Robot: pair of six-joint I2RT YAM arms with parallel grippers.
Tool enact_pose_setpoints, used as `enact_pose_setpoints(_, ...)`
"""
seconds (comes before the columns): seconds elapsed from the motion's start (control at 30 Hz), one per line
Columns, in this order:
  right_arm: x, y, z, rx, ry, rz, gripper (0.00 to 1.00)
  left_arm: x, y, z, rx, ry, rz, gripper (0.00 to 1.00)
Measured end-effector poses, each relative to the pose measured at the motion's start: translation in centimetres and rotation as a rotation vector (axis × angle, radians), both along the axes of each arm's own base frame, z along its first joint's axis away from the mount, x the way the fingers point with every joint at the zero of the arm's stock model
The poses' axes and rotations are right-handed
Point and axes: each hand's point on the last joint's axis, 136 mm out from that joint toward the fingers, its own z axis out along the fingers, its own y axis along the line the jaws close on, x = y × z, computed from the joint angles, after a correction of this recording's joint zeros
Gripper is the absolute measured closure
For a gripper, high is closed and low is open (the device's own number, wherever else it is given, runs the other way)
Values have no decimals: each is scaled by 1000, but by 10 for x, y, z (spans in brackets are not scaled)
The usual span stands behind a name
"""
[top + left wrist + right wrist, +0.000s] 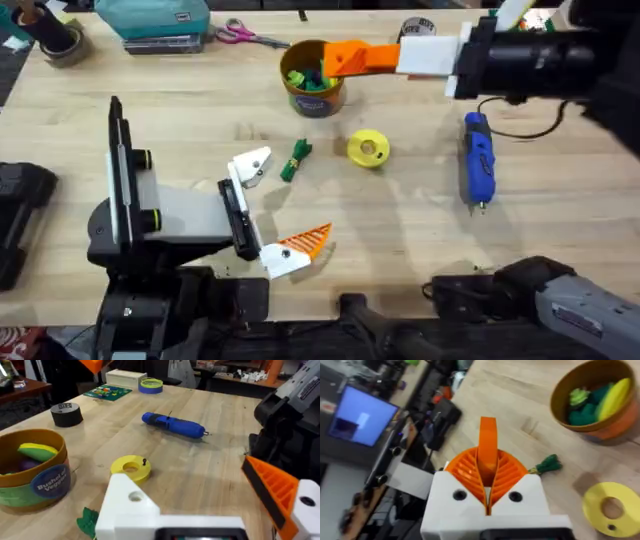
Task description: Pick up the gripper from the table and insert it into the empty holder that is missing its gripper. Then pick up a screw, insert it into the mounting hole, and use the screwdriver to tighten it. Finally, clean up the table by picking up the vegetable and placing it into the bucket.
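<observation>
On my overhead feed the pale wooden worktop (420, 230) spans the frame. My left arm sits at the lower left, its left claw (293, 195) spread wide apart and holding nothing. The finger nearer the frame's centre is the bare white holder (250, 166), seen close up in the left wrist view (131, 505), while the lower finger carries an orange ribbed pad (306, 239). My right arm reaches in from the upper right, and its right claw (375, 57) hangs over the bucket (318, 100) at upper centre. The right wrist view shows that claw (488, 485) clamped on the gripper (488, 440), the orange piece standing up between the two pads. The bucket holds green and yellow toy pieces. The blue screwdriver (478, 165) lies on the worktop right of centre, tip toward the bottom of the frame. A flat yellow ring (368, 148) rests just below the bucket, and the left wrist view shows a small dark piece standing on it (144, 462), perhaps a screw, though I cannot tell. The vegetable (296, 158) lies on the worktop between the ring and the holder, close beside the holder's tip.
</observation>
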Motion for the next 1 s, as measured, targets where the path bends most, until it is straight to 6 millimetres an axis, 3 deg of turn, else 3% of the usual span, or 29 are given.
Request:
enact_pose_setpoints(0.23,-10,9,-4,149,34,86,993,0,0,0,0,0,0,14)
enact_pose_setpoints(0.63,-15,-4,-8,326,71,157,993,0,0,0,0,0,0,15)
enact_pose_setpoints(1.0,-13,5,-37,396,249,278,993,0,0,0,0,0,0,15)
